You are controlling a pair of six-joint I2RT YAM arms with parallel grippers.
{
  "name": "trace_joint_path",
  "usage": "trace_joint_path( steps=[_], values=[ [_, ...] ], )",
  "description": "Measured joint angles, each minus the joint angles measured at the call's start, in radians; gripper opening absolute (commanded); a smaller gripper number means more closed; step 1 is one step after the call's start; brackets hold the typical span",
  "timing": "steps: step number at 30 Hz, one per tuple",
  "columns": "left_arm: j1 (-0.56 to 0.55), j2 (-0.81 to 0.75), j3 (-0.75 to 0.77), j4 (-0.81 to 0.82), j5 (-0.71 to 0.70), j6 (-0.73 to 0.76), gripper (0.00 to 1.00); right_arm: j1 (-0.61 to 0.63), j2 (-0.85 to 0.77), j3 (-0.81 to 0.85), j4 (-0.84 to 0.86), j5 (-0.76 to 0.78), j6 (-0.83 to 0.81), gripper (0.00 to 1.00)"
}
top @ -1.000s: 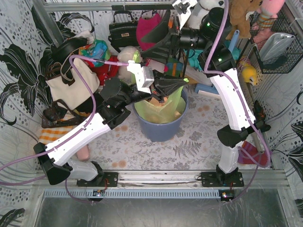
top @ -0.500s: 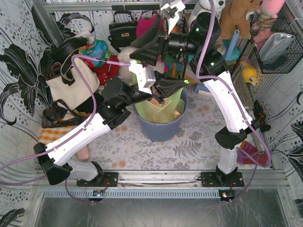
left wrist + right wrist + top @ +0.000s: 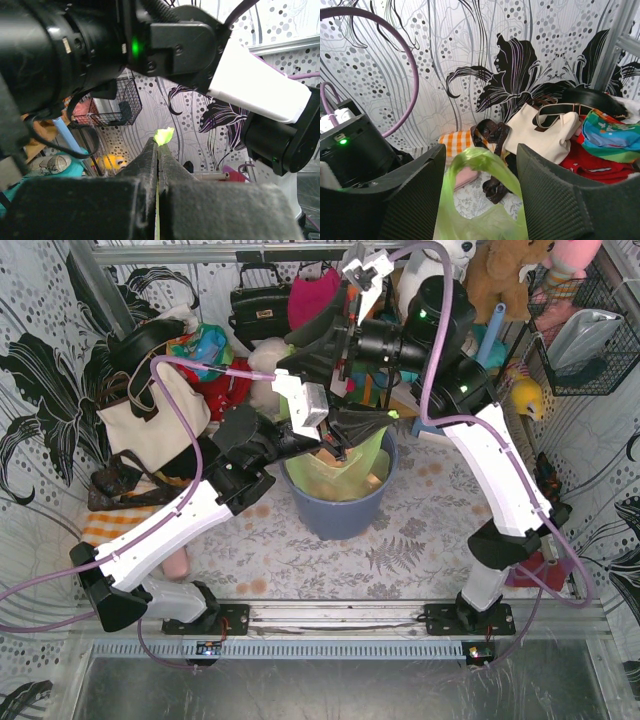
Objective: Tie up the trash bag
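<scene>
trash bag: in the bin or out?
In. The top view shows the trash bag sitting inside the blue bin; only a strip of its rim is raised, pinched in the shut left gripper.

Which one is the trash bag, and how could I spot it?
Look at the middle of the flower-patterned table, where a round blue-grey bin stands. The trash bag sits inside it: thin, see-through light-green plastic with tan paper showing through, unlike the cloth bags and stuffed toys behind.
</scene>
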Motion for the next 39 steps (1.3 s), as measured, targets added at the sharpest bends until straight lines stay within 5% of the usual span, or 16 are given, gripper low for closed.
trace_joint_path(
  steps=[11,13,16,22,34,39],
  values=[
    [0.000,0.002,0.000,-0.003,0.000,0.001,0.00,0.018,-0.074,-0.047,-0.016,0.066,-0.036,0.31],
    [0.000,0.002,0.000,-0.005,0.000,0.001,0.00,0.021,-0.074,-0.047,-0.023,0.070,-0.036,0.35],
    [0.000,0.002,0.000,-0.005,0.000,0.002,0.00,0.023,-0.073,-0.045,-0.027,0.073,-0.037,0.53],
    [0.000,0.000,0.000,-0.006,0.000,0.004,0.00,0.028,-0.061,-0.025,-0.035,0.088,-0.040,0.55],
    [0.000,-0.001,0.000,-0.011,0.000,0.004,0.00,0.040,-0.041,-0.012,-0.057,0.098,-0.051,0.33],
    [0.000,-0.002,0.000,-0.013,0.000,0.004,0.00,0.040,-0.040,-0.012,-0.063,0.100,-0.058,0.10]
  ],
)
